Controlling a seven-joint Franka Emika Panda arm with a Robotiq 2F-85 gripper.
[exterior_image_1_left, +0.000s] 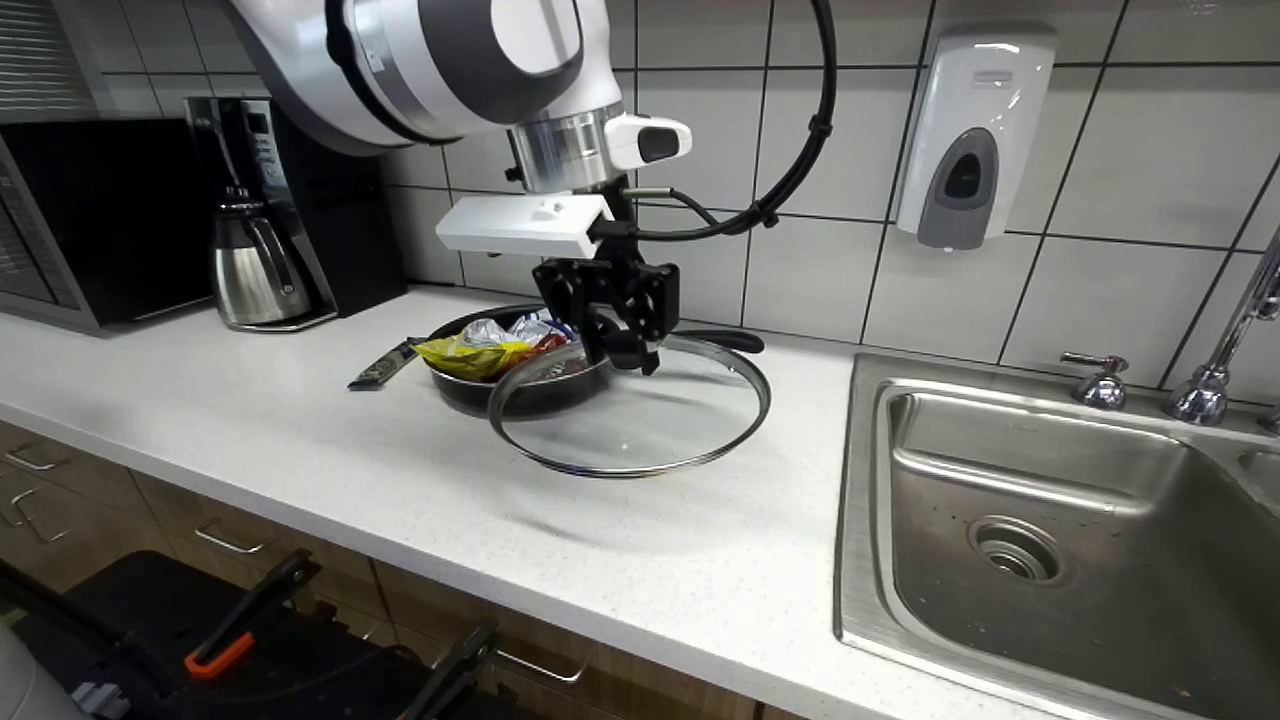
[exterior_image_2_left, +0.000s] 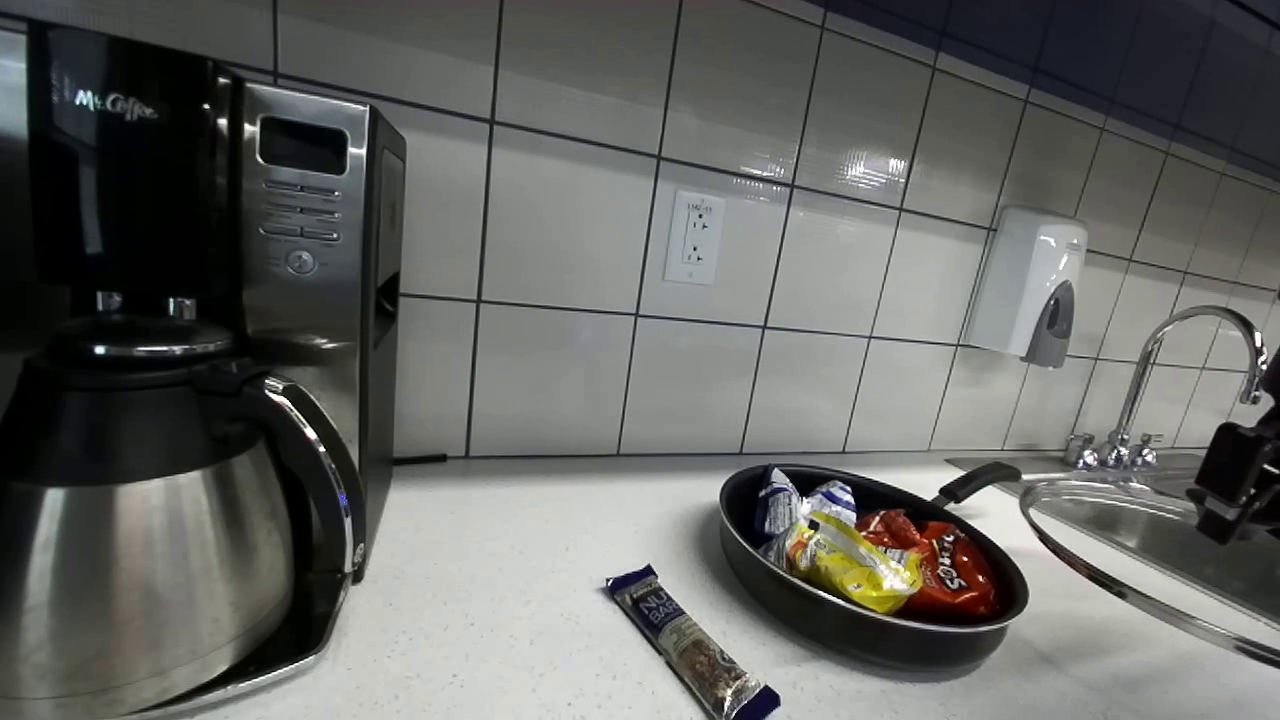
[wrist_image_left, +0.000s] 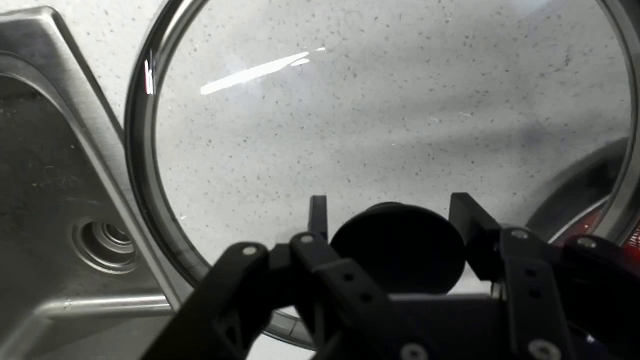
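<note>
A robot arm (exterior_image_1_left: 480, 70) reaches down over a white kitchen counter (exterior_image_1_left: 300, 430), and its black gripper (wrist_image_left: 392, 225) pinches the round dark knob (wrist_image_left: 398, 255) of a clear glass lid (exterior_image_1_left: 640, 425). In the wrist view we see the fingers (wrist_image_left: 475, 235) standing on either side of the knob. The lid, edged with a metal rim, hangs above the counter between a sink (exterior_image_1_left: 1080, 600) and a frying pan (exterior_image_2_left: 850, 632), with a faint shadow below it. Through the glass, at the wrist view's lower right, we make out part of the pan.

The pan is dark, with a black handle (exterior_image_2_left: 980, 482), and sits on the counter. In an exterior view we find snack packets inside it: a yellow packet (exterior_image_2_left: 850, 565), a red packet (exterior_image_2_left: 955, 575) and blue-and-silver packets (exterior_image_2_left: 790, 510). A wrapped nut bar (exterior_image_2_left: 690, 640) lies just beside the pan.

Farther along stands a coffee maker (exterior_image_2_left: 310, 340) with a steel carafe (exterior_image_2_left: 150, 570). At the sink we see a chrome faucet (exterior_image_1_left: 1205, 390), and in both exterior views a white soap dispenser (exterior_image_1_left: 980, 90) is mounted on the tiled wall (exterior_image_2_left: 560, 220).
</note>
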